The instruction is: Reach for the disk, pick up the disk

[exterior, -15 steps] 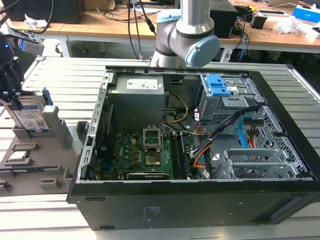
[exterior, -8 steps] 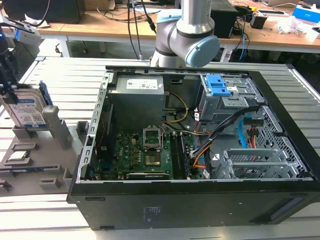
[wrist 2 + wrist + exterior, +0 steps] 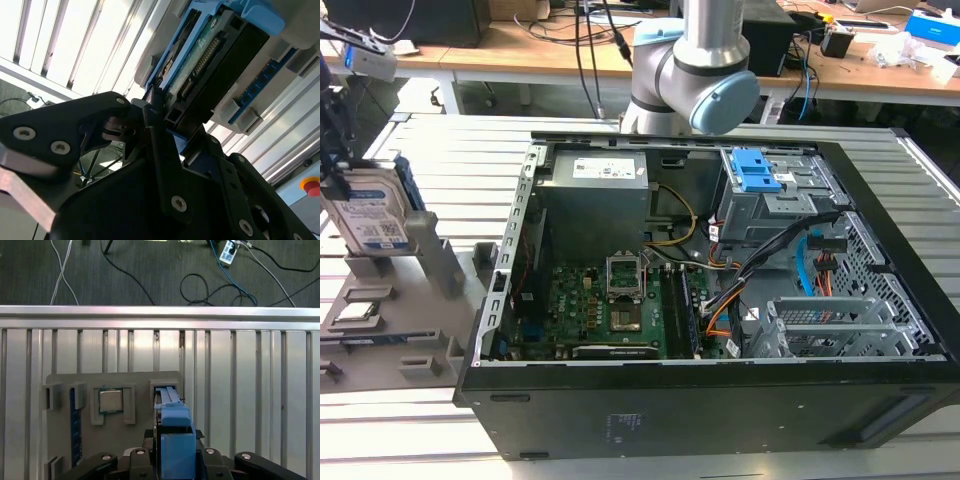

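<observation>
At the exterior view's left, the disk stands upright in a slot of a grey holder on the slatted bench, beside an open computer case. In the second wrist view, the end effector grips the disk's end, its fingers closed narrowly against the blue bracket. A square chip lies in the same holder.

There is one flat silver hard drive with a bright blue plastic bracket and one small square silver chip. Both sit in one grey plastic holder plate. One open black computer tower case contains one grey metal power supply box and one green motherboard. One grey-and-blue robot arm stands at the far edge of one slatted metal table.
</observation>
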Motion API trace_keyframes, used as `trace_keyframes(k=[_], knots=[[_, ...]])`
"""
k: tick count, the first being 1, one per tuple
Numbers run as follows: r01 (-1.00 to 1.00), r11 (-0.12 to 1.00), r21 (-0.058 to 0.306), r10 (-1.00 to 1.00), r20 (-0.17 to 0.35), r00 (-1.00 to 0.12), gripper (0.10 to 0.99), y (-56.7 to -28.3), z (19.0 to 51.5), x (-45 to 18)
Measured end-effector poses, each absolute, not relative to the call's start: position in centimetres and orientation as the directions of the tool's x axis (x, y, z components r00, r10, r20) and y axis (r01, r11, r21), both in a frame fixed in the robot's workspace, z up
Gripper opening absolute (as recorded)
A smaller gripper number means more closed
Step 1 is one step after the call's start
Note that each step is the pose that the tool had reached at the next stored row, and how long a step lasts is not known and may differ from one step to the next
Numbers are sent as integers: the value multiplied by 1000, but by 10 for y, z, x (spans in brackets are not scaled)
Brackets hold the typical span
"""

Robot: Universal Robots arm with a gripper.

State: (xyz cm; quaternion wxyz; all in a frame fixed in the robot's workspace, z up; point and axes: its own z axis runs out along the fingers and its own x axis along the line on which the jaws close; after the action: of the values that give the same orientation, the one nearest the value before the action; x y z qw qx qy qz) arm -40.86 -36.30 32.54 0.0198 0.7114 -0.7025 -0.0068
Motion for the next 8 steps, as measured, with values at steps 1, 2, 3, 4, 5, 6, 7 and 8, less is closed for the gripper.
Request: trace_keyframes(k=[1,2,3,4,5,6,7,8], knots=[[-999,-12,38,-1000,18,13,365,-363,327,-409],[-999,-12,38,-1000,18,13,365,-363,329,-409],[-999,-12,38,-1000,18,13,365,-363,332,-409],[-999,-12,38,-1000,18,13,365,-363,334,-409],[-999,-12,38,-1000,18,13,365,-363,337,-409],[-999,-12,38,-1000,18,13,365,-363,340,-409],[-999,-12,38,-1000,18,13,365,-363,341,-409],[-999,-12,38,-1000,18,13,365,-363,343,-409]])
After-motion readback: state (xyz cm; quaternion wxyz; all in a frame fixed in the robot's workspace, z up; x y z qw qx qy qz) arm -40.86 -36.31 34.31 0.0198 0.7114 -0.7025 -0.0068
